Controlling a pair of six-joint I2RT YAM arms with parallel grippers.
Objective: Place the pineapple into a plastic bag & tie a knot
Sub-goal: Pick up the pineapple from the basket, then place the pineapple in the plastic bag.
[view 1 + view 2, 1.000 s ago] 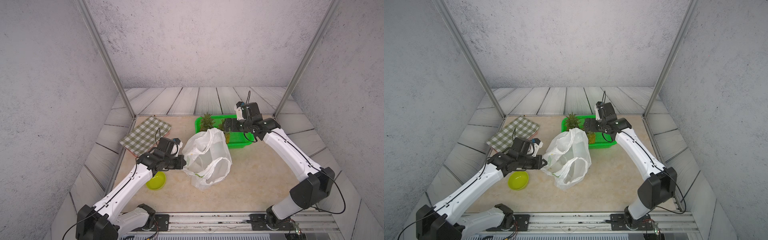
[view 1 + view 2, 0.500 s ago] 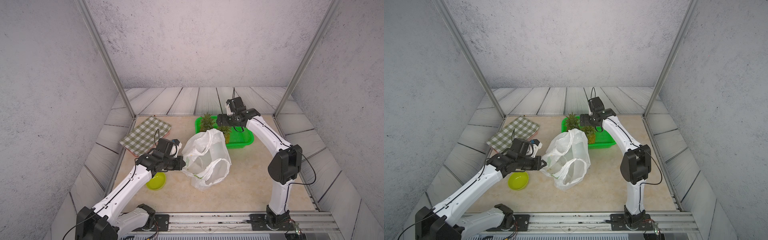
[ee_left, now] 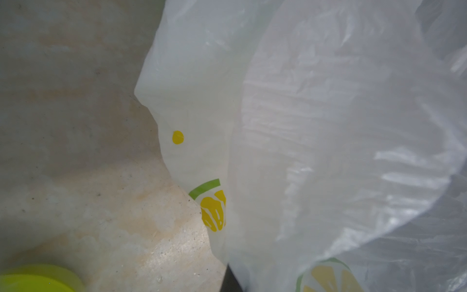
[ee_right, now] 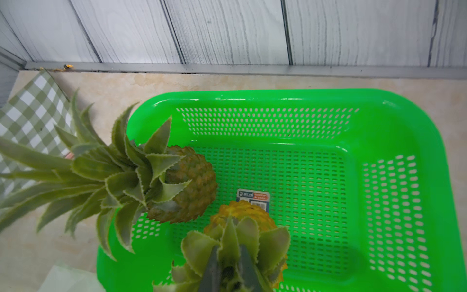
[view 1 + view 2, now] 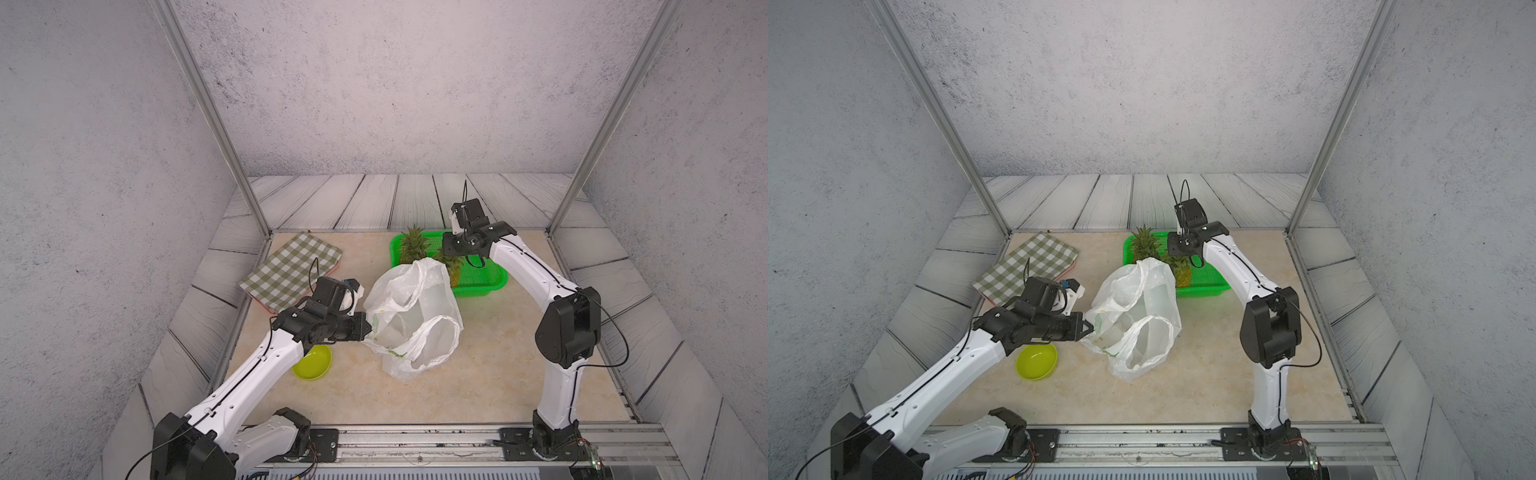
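The plastic bag [image 5: 415,316] [image 5: 1138,316] stands crumpled and open-mouthed in mid-table, white with lemon prints [image 3: 328,126]. My left gripper [image 5: 365,326] [image 5: 1090,328] is shut on the bag's near-left edge; one dark finger [image 3: 230,282] shows under the film. A yellow pineapple [image 4: 242,215] [image 5: 455,272] [image 5: 1183,276] stands in the green basket [image 4: 278,94]. My right gripper [image 4: 228,255] [image 5: 451,257] [image 5: 1177,259] is shut on its leafy crown from above. The bag's handle loops lie apart, and a knot is out of view.
A second, browner pineapple [image 4: 192,187] [image 5: 413,245] leans on the basket's [image 5: 486,282] left wall, just behind the bag. A green checked cloth [image 5: 291,270] lies at the back left. A lime bowl [image 5: 313,361] [image 3: 32,278] sits under my left forearm.
My right gripper swung left over the basket, came down on the yellow pineapple's crown and shut on it. The left gripper and bag stayed put.
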